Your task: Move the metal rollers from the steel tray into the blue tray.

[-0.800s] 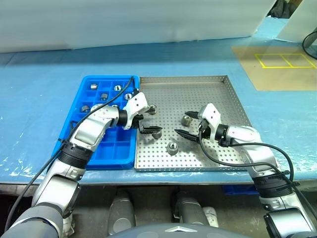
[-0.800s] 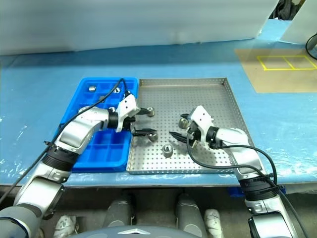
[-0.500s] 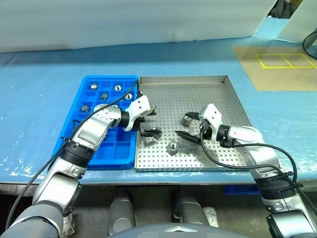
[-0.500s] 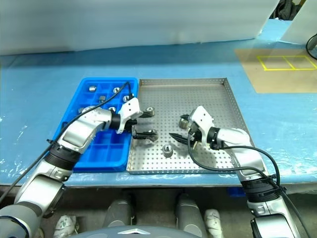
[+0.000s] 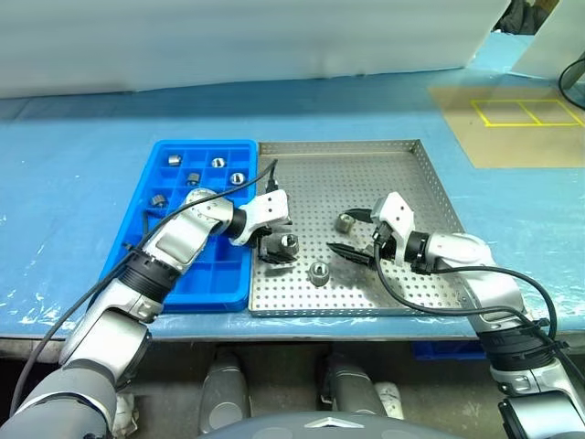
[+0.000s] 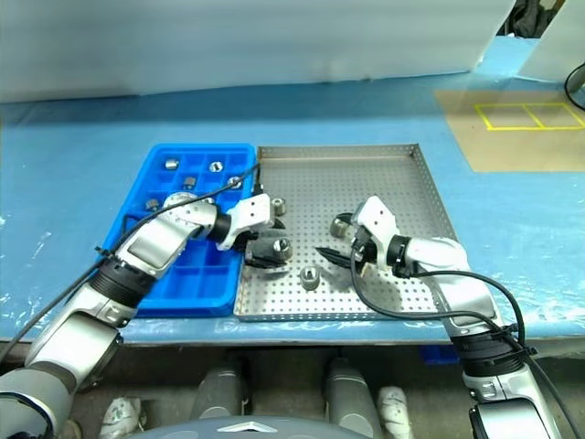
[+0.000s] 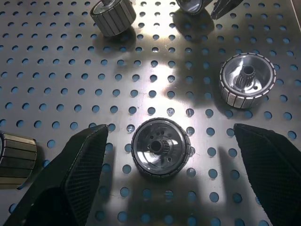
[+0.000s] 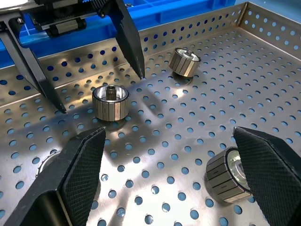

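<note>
The steel tray [image 5: 388, 174] lies right of the blue tray [image 5: 187, 270]. Several metal rollers rest on its perforated floor. My left gripper [image 7: 169, 132] is open and points down over one roller [image 7: 161, 149], which stands on end between the two fingers, touching neither. Other rollers lie nearby [image 7: 247, 80], [image 7: 113, 12]. My right gripper [image 5: 342, 232] is open low over the tray's middle, with a roller [image 8: 229, 175] lying close beside one of its fingers [image 8: 268, 169]. Another roller [image 5: 318, 270] sits toward the tray's front. Several rollers [image 5: 193, 177] lie in the blue tray's far compartments.
Both trays sit on a blue table covering. The steel tray's raised rim [image 5: 437, 197] borders the right gripper's side. A brown mat with yellow marked squares [image 5: 526, 112] lies at the far right. A white wall [image 5: 274, 37] runs along the table's back.
My left gripper has swung right and tipped down, so its fingers now straddle the roller that was by its lower fingertip. The right gripper has hardly moved.
</note>
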You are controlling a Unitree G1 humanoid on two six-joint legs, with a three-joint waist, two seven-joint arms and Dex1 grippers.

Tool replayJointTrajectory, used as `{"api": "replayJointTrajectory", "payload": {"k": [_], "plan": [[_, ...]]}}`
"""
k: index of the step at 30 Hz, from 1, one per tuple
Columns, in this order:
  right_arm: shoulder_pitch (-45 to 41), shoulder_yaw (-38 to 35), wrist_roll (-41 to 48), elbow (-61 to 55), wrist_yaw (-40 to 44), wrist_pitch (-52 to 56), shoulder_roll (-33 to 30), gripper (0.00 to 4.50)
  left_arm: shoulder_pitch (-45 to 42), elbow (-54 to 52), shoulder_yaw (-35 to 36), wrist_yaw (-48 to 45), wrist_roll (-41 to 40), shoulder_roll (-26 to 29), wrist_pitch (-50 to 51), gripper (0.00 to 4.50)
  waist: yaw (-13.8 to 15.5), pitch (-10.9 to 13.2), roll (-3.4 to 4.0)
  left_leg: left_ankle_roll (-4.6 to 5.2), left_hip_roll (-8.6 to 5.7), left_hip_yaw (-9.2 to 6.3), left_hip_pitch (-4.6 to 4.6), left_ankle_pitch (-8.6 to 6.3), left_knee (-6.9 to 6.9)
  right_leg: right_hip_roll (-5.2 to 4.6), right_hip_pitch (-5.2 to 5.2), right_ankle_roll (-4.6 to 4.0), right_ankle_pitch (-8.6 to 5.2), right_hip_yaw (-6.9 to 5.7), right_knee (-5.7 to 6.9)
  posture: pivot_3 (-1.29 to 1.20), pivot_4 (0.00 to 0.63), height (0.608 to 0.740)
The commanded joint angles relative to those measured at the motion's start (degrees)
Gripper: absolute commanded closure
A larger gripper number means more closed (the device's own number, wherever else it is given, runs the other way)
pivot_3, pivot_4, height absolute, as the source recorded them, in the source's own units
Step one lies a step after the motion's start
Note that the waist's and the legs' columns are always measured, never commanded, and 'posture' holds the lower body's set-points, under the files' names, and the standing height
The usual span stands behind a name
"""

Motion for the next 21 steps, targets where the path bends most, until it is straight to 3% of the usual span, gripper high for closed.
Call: {"api": "replayJointTrajectory", "payload": {"k": [1, 7, 14, 21], "plan": [[0.5, -1.7, 1.0, -2.9, -0.5, -0.3, -0.4, 0.0, -0.2, 3.9, -1.9, -0.6, 2.2, -0.5, -0.5, 0.58, -0.2, 0.0, 0.02, 0.0, 0.0, 0.01, 0.06, 0.0, 0.0, 0.0, 0.05, 0.0, 0.0, 0.01, 0.0, -0.21, 0.15, 0.74], [1.3, -2.1, 1.1, -3.9, -1.6, -0.3, -0.2, 0.0, -1.1, 7.0, -5.3, -4.9, 4.7, -0.3, -1.5, 2.72, -1.4, -0.1, 0.09, -0.01, -0.01, 0.04, 0.15, 0.0, -0.04, 0.01, 0.08, 0.0, 0.0, 0.07, -0.01, -0.21, 0.15, 0.74], [1.4, -2.0, 1.1, -4.1, -2.2, -0.4, -0.2, 0.0, -3.0, 9.8, -2.1, -1.2, 4.8, -2.9, -2.7, 2.81, -1.3, -0.1, 0.13, 0.01, -0.05, 0.04, 0.22, -0.01, -0.03, -0.01, 0.2, 0.0, 0.0, 0.07, -0.04, -0.23, 0.15, 0.74], [0.1, -1.0, 0.6, -2.4, -1.8, -1.2, 0.2, 0.0, -1.6, 3.3, 9.1, 8.1, -0.8, -5.3, 5.4, 2.81, -1.4, -0.1, 0.12, 0.01, -0.04, 0.04, 0.13, -0.01, -0.03, 0.0, 0.13, 0.0, 0.0, 0.07, -0.08, -0.19, 0.15, 0.74]]}}
